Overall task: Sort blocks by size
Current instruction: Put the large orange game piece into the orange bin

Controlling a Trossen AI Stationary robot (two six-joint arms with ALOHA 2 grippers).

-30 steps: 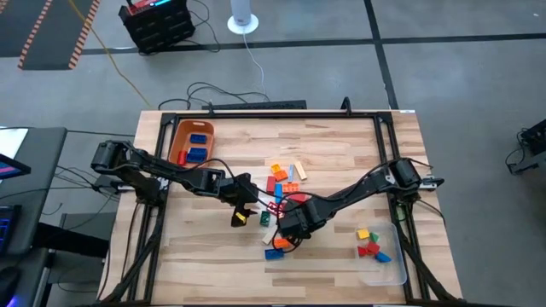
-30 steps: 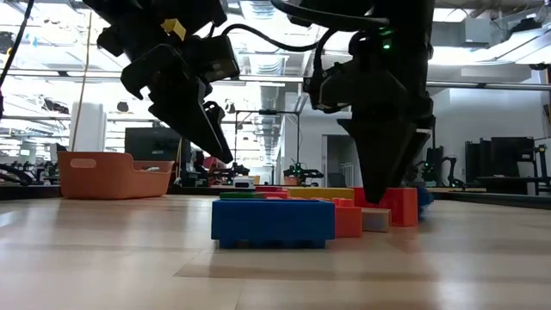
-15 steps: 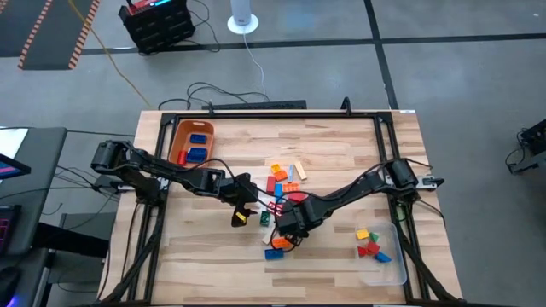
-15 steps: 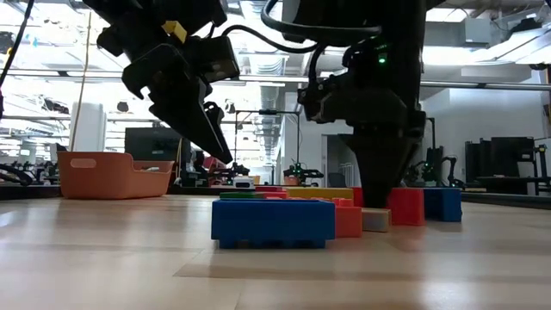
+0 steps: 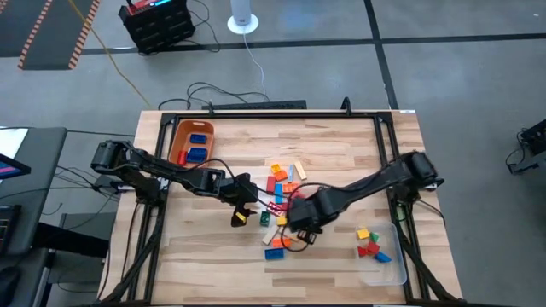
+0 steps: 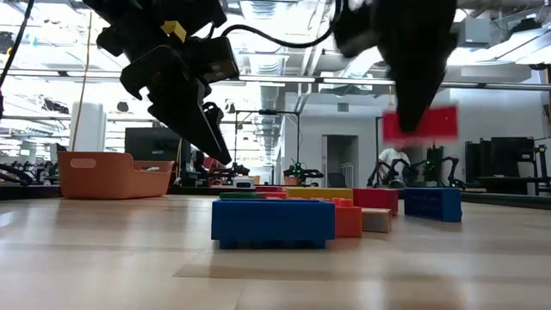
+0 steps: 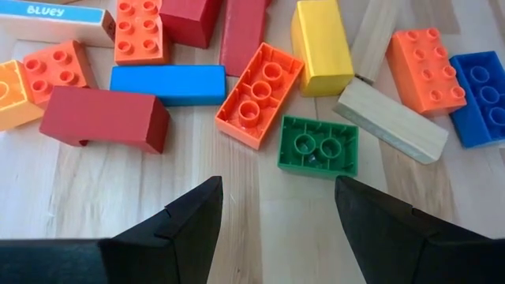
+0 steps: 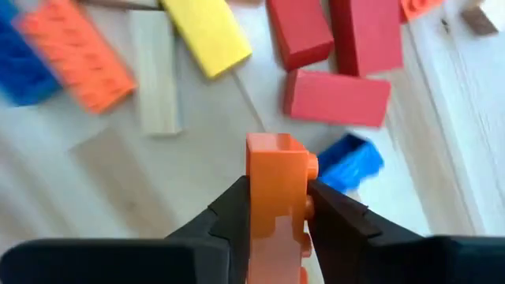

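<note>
Several loose blocks (image 5: 283, 181) in red, blue, orange, yellow, green and tan lie flat on the wood table near its middle. My right gripper (image 5: 300, 222) is at the pile's near side, shut on an orange brick (image 8: 276, 177), which shows blurred and raised in the low view (image 6: 419, 123). My left gripper (image 5: 247, 203) hangs open and empty just left of the pile. In its wrist view its fingers (image 7: 276, 189) stand above bare wood, short of a green brick (image 7: 318, 146). My right gripper pinches the orange brick by two opposite sides (image 8: 272, 197) between its two fingers (image 8: 331, 209). The fingers come from above, pointing down. The brick is lifted clear of the table, well above the other blocks.
An orange bin (image 5: 181, 135) holding blue bricks stands at the far left. A clear tray (image 5: 392, 275) with several small bricks sits at the near right corner. A long blue brick (image 5: 275, 252) lies near of the pile. A black frame runs along the table's edges.
My right gripper has risen from the pile's near side with the orange brick, which was on the table among the blocks and is now lifted clear. It has also drifted a little toward the table's right edge.
</note>
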